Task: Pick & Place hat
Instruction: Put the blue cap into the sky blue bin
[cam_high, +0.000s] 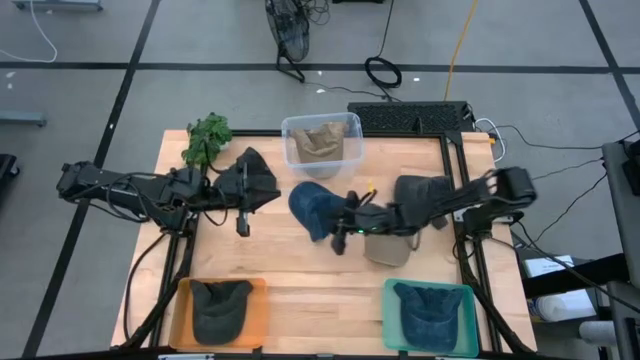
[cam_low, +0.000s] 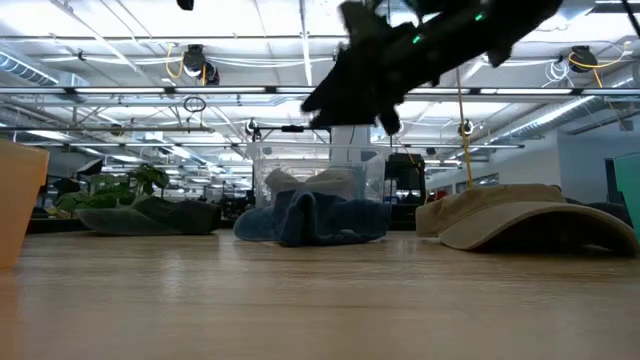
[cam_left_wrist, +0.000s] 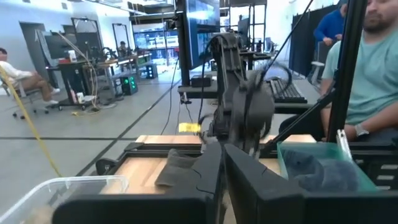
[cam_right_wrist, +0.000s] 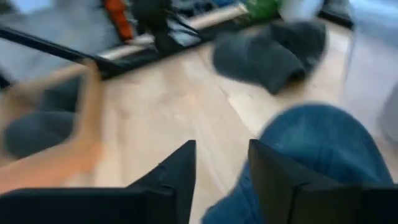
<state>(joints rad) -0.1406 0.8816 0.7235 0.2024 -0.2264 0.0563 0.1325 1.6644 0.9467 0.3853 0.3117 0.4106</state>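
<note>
Open bench (cam_high: 300, 285) between the orange tray (cam_high: 180, 290) and the green tray (cam_high: 388, 292) along the near edge, bare wood across the middle strip. Blocked at centre by the blue hat (cam_high: 312, 208), with the right tool (cam_high: 343, 240) raised just beside it, fingers parted. Blocked to the right by the tan hat (cam_high: 385, 248) and a dark hat (cam_high: 420, 190) under the right arm. Far edge taken by the clear bin (cam_high: 350, 130) and the plant (cam_high: 207, 138). Left side crowded by a dark hat (cam_high: 255, 175) and the left tool (cam_high: 242, 222), fingers together. Clear passage between left tool and blue hat.
</note>
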